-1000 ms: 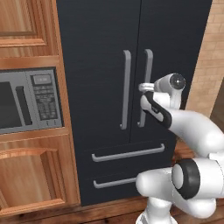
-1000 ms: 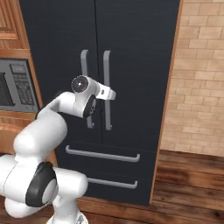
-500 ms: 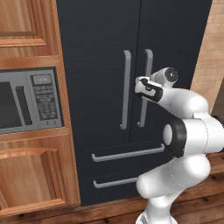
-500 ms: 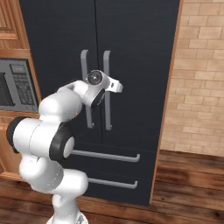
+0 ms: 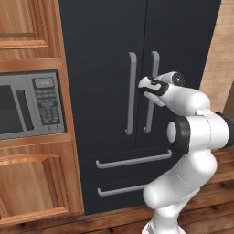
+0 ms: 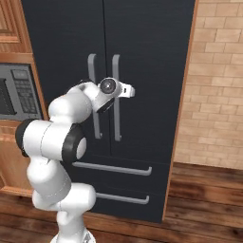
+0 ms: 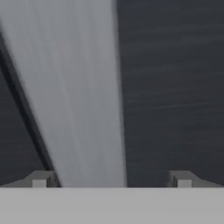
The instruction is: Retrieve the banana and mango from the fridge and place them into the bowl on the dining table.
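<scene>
Since a second ago your arm has unfolded and pushed the claw (image 7: 111, 178) closer to the fridge (image 5: 105, 55) handles. Fridge: both doors shut, filling the far wall ahead of you, wooden cabinets and a microwave (image 5: 27, 103) to its left, brick wall (image 6: 213, 85) to its right. Right door's handle (image 5: 151, 91): claw right up against it. Claw open wide, the silver bar between its fingertips (image 7: 41, 178), nearer the left one; contact unclear.

No text can be read; the microwave (image 5: 27, 106) keypad markings are too blurred
</scene>
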